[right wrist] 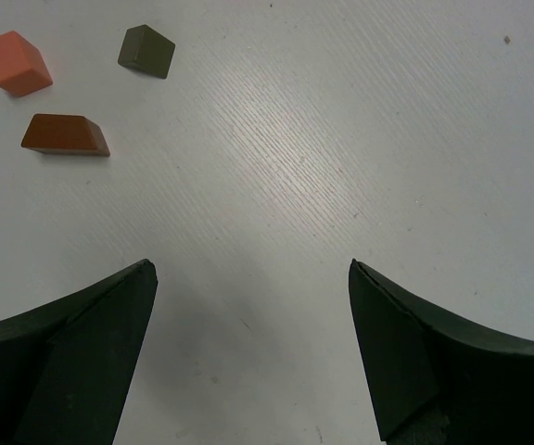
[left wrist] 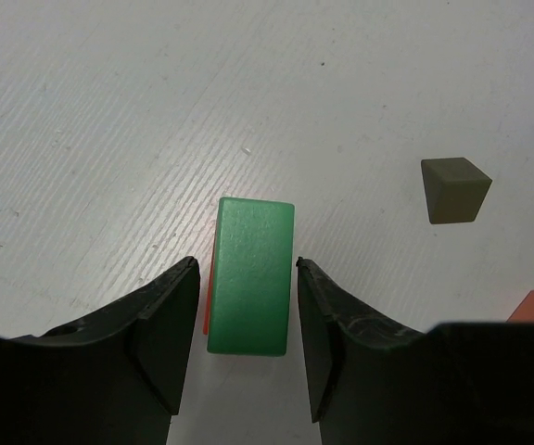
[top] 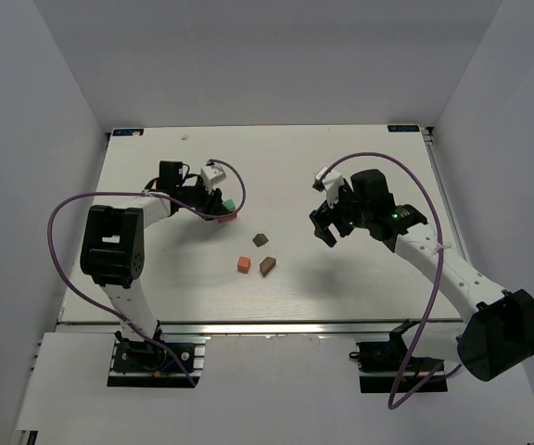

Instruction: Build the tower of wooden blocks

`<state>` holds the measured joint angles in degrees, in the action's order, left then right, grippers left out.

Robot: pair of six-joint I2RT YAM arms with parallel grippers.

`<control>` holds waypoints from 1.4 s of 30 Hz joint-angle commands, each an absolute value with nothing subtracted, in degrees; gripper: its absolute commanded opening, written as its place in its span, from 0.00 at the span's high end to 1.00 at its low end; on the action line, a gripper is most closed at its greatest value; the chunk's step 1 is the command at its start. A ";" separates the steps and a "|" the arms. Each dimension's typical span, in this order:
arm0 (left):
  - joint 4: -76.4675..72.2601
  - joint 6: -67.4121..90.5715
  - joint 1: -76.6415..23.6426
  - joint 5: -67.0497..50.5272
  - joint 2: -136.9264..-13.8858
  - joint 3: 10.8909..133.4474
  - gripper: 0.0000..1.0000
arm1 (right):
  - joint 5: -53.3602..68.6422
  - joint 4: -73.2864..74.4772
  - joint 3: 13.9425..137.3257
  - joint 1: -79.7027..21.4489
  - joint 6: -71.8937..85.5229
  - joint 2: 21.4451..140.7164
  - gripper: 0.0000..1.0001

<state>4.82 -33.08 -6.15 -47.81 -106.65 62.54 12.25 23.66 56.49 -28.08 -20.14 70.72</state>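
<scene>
my left pincer (left wrist: 247,278) sits barely parted astride the green slab (left wrist: 251,250), thin gap one side so i judge nothing gripped, slab squared on the red piece (left wrist: 207,311) as tower base; my right pincer (right wrist: 253,278) wide open, empty, clear of orange cube (right wrist: 14,62)

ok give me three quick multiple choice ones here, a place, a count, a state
1. The green slab sits: A between the fingers of the left hand, B at the far edge, C by the arm bases.
2. Loose blocks away from both hands: A one, B three, C five.
3. The right hand is: A shut on a block, B open and empty, C out of view.
Answers: A, the left wrist view shows fingers flanking it; B, orange cube, brown wedge, olive block; B, nothing between its spread fingers.
</scene>
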 commanded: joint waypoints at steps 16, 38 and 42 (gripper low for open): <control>9.92 -32.43 -5.89 -52.03 -103.27 68.20 0.02 | 14.24 23.55 58.80 -27.77 -21.01 69.08 0.11; 27.01 24.33 -7.29 1.81 -80.23 83.72 0.02 | -2.44 8.62 45.63 -39.45 -0.01 65.30 0.11; 39.72 27.59 -7.38 9.05 -77.81 83.25 0.02 | -6.32 -0.51 37.54 -49.80 1.76 66.35 0.11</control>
<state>23.22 20.36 -7.29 -2.70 -80.64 85.21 -0.86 6.87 41.54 -44.75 -1.21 65.84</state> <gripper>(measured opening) 0.982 0.894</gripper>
